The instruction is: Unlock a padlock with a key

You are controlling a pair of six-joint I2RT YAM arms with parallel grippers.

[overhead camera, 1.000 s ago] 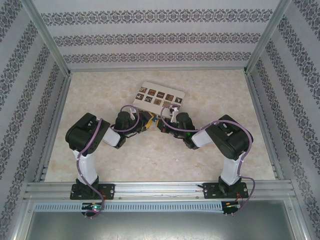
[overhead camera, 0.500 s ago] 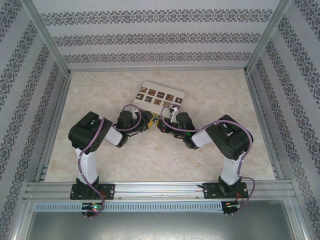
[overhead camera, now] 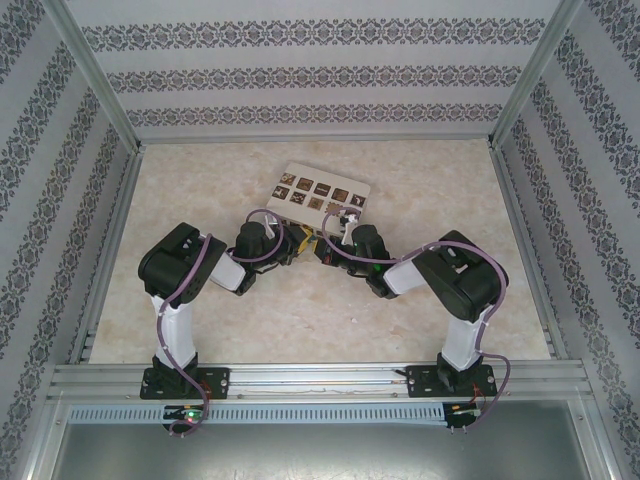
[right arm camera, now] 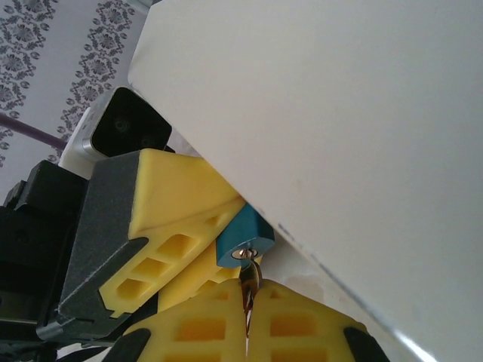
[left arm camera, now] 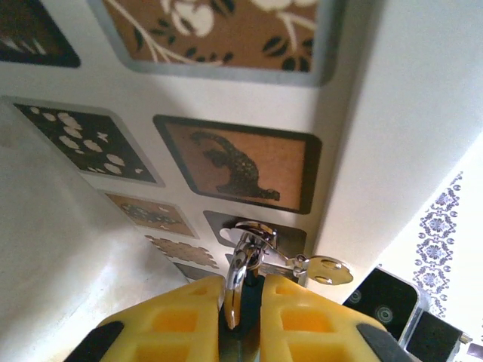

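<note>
The beige box (overhead camera: 322, 192) lay on the table (overhead camera: 300, 320) toward the far middle, turned a little askew. Its top bore rows of dark picture tiles. In the left wrist view one brown tile (left arm camera: 238, 167) showed a spotted, crouching animal. The tile beyond it showed white leaves and blossoms, and a black one to the left showed pale dots. Whether any tile bore lettering could not be told. The box was closed, and what it held could not be seen.

Both arms met just near of the box's near edge. The left gripper (left arm camera: 243, 290) had its yellow fingers drawn close. In the right wrist view they sat on either side of the teal padlock (right arm camera: 243, 235), clamping its body. The silver shackle (left arm camera: 240, 260) stuck out ahead of the fingers toward the box top. A small silver key-shaped piece (left arm camera: 326, 269) hung just beside it on the right.

The right gripper (right arm camera: 247, 302) faced the left one, its fingers pressed together on the key (right arm camera: 250, 280). The key's tip sat in the bottom face of the padlock. The padlock was thus held between the two grippers, off the table, just beside the plain pale wall of the box. Whether it touched that wall could not be told.
</note>
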